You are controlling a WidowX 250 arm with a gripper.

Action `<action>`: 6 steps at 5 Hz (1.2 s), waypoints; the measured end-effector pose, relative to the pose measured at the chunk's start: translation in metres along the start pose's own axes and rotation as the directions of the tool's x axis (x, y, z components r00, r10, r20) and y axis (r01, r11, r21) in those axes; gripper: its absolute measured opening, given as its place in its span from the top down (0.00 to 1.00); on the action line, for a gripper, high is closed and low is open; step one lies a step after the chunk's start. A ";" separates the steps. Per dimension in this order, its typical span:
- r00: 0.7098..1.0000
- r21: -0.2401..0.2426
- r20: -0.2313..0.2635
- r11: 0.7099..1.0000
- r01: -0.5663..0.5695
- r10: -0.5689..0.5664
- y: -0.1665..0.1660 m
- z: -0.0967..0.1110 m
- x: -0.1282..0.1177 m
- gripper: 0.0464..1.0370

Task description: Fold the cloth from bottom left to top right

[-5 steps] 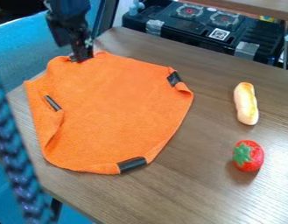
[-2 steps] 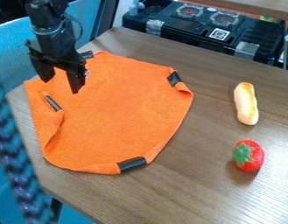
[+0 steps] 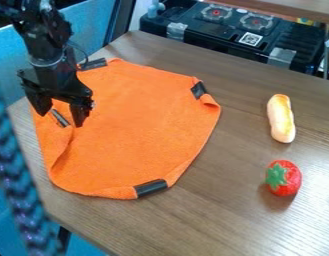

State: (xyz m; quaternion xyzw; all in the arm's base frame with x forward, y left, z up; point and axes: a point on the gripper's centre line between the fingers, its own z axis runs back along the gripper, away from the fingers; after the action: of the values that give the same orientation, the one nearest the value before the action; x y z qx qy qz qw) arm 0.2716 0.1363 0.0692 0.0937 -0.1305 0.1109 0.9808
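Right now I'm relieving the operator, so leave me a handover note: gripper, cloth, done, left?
Gripper: open, at the orange cloth's left side; contact unclear.
Orange cloth: spread on the wooden table, edges partly curled in.
Nearby: toy strawberry and bread-like roll, right of the cloth.
Done: no bottom-left to top-right fold.
Left: grasp the bottom left, fold to top right.

Cloth (image 3: 133, 130) orange w/ blk patches; strawberry (image 3: 287, 181) red, grn top; table (image 3: 223, 200) brn, wood-grained.

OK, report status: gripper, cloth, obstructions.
Jaws open, gripper above view-left side of orange cloth. Cloth spread out, some edges curled. Toy strawberry and bread off cloth, view-right.
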 end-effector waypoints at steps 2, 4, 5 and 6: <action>1.000 0.020 0.005 0.999 -0.026 0.026 0.008 -0.009 0.000 0.04; 0.999 0.020 -0.026 0.999 -0.035 0.035 0.010 -0.020 -0.002 0.08; 0.999 0.020 -0.036 0.999 -0.031 0.031 0.011 -0.024 -0.004 0.36; 0.999 0.013 -0.036 1.000 -0.017 0.017 0.011 -0.024 -0.003 0.66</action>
State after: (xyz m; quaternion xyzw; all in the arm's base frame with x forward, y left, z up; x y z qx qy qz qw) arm 0.2713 0.1508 0.0476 0.0970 -0.1129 0.1218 0.9813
